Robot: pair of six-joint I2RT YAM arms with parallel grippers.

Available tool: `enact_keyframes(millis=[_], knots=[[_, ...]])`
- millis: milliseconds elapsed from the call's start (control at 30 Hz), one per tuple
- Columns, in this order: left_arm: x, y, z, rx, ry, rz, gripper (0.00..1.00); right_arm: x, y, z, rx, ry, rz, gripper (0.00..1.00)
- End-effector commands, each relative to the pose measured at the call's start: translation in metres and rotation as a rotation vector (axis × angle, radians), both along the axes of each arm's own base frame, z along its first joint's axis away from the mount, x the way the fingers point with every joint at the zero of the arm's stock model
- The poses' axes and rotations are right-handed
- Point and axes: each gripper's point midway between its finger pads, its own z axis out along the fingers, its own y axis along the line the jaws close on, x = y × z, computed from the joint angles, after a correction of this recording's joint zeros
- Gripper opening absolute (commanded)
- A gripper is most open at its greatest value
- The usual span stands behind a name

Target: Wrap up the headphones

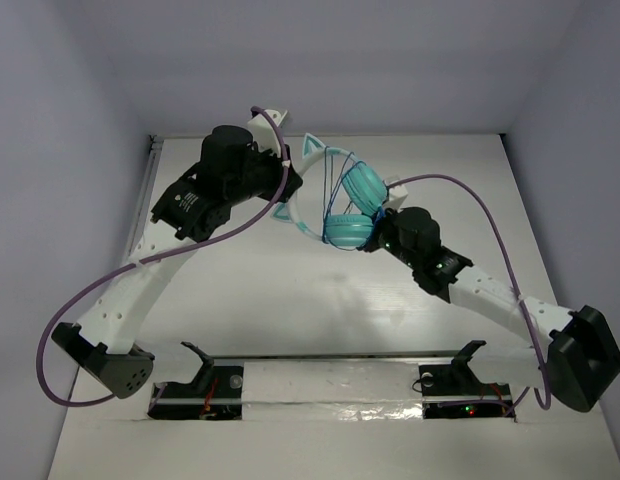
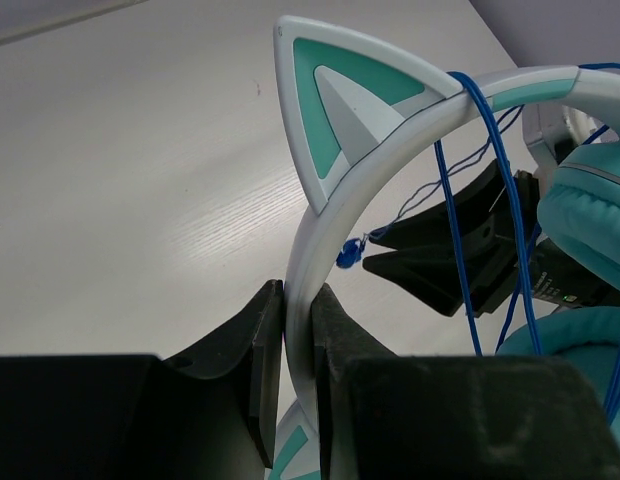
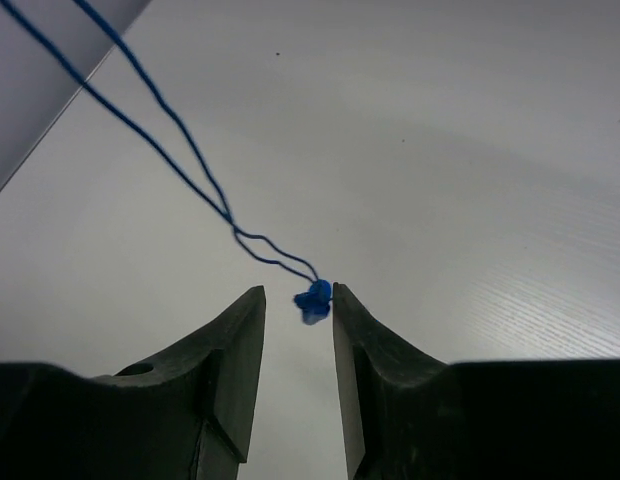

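Clamping the pale headband (image 2: 390,125), the left gripper (image 2: 295,300) holds the headphones (image 1: 340,215) over the far middle of the table (image 1: 290,310). The cord (image 2: 495,150) already crosses the band in several loops, so wrapping looks mostly done. Right gripper (image 3: 297,291): jaws apart, blue plug (image 3: 312,300) between the tips, unpinched. Left to do, I judge: wind the last slack and tuck the plug.

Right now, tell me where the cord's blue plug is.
In the right wrist view, the blue plug sits inside the right tool, against one finger, its cord running up-left.
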Motion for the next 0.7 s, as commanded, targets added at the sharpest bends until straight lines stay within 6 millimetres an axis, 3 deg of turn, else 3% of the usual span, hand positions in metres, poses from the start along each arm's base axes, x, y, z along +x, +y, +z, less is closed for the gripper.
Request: enact_keyframes(millis=[0, 67, 267, 667], knots=[[0.001, -0.004, 0.050, -0.109, -0.109, -0.010, 0.00, 0.007, 0.002, 0.003, -0.020, -0.006, -0.002, 0.39], [0.000, -0.004, 0.050, -0.111, -0.107, -0.013, 0.00, 0.009, 0.006, 0.006, -0.011, -0.013, 0.008, 0.45], [-0.003, -0.001, 0.050, -0.108, -0.108, -0.012, 0.00, 0.014, 0.033, 0.007, 0.034, -0.019, 0.102, 0.49], [-0.006, 0.002, 0.050, -0.100, -0.105, -0.007, 0.00, 0.025, 0.037, 0.015, 0.063, -0.078, 0.084, 0.49]])
